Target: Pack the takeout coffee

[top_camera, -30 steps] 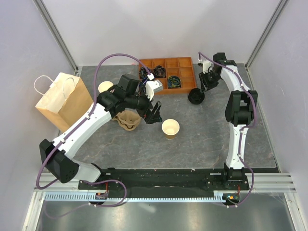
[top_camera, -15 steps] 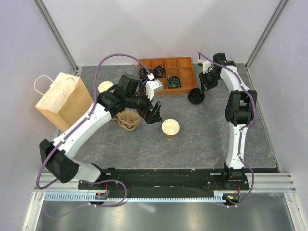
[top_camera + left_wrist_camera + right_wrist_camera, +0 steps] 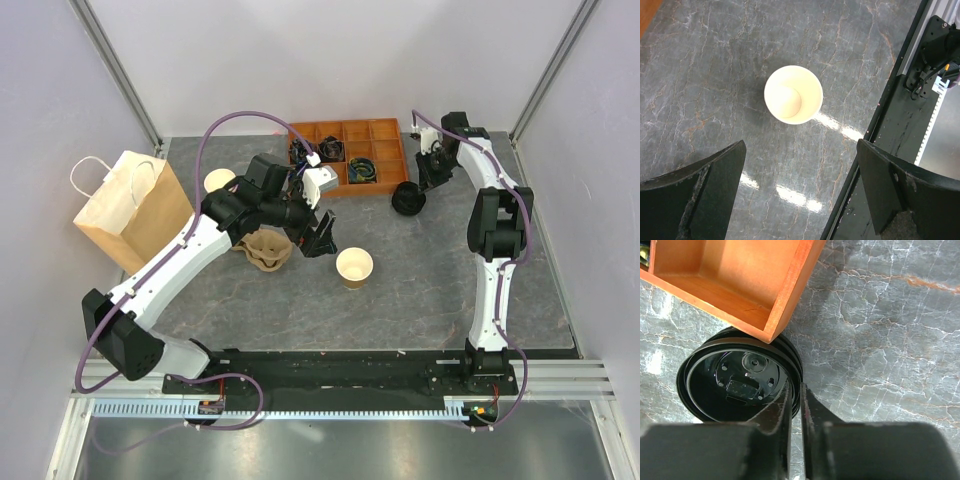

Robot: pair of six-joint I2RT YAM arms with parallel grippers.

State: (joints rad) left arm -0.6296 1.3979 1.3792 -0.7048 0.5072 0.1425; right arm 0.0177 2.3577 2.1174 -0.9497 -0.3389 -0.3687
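Note:
No lidded brown cup shows in any view. A lidless tan cup (image 3: 354, 267) with a pale inside stands upright mid-table and also shows in the left wrist view (image 3: 793, 94). My left gripper (image 3: 322, 238) hangs open and empty just left of it, its jaws wide apart above bare table (image 3: 800, 165). A loose black lid (image 3: 405, 199) lies hollow side up by the tray's right corner, seemingly on top of other lids (image 3: 735, 380). My right gripper (image 3: 420, 184) is shut on this lid's rim (image 3: 795, 385), one finger inside and one outside.
An orange compartment tray (image 3: 385, 132) with dark items sits at the back; its corner is right beside the lid (image 3: 785, 305). A brown paper bag (image 3: 130, 205) stands at the left. A second lidless cup (image 3: 219, 181) and a brown pulp cup carrier (image 3: 265, 250) lie under my left arm. A black rail (image 3: 890, 165) edges the table front.
The right wrist has shifted very slightly with the black lid now pinched. The left arm and the tan cup have not moved.

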